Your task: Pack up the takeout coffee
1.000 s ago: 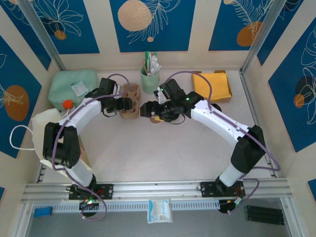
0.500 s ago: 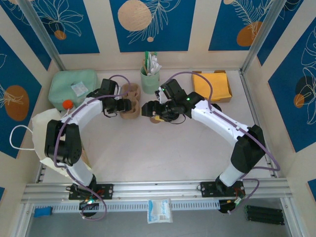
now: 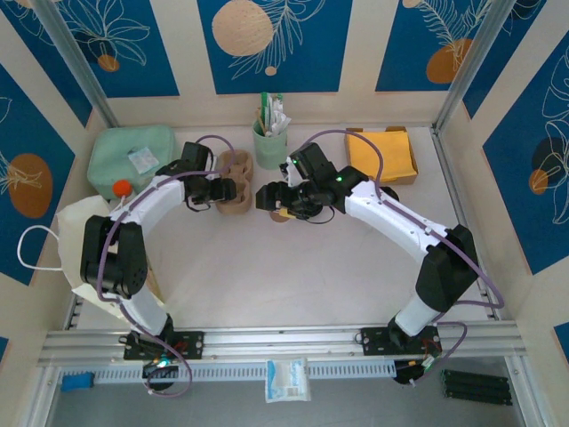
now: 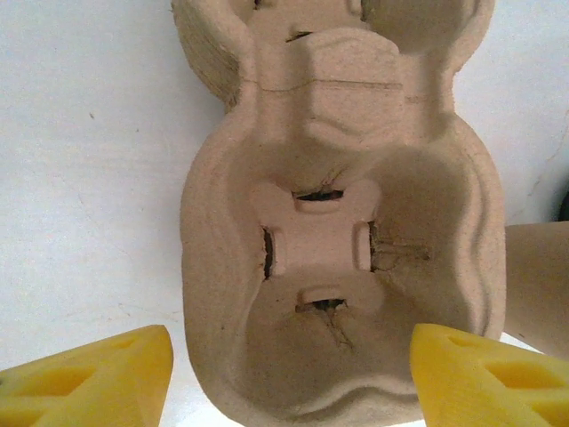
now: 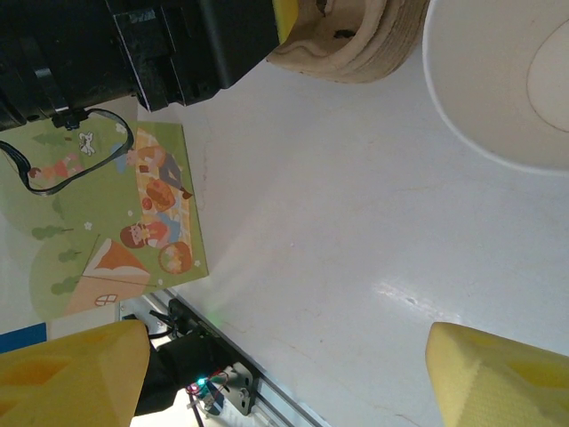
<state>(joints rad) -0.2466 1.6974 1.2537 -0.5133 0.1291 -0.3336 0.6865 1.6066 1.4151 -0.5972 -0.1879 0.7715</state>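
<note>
Barely shifted, right claw [image 5: 286, 374] hovers spread near takeout coffee [image 5: 484, 89].

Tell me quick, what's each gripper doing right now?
Left gripper: open, fingers either side of the pulp carrier.
Right gripper: open, holding nothing.

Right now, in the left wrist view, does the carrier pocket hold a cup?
No, the carrier pocket is empty, its slotted floor bare.

The carrier [image 3: 240, 167] sits mid-table — the coffee cup [image 5: 498, 89] just to its right, the stirrer cup [image 3: 269, 140] behind both.
</note>
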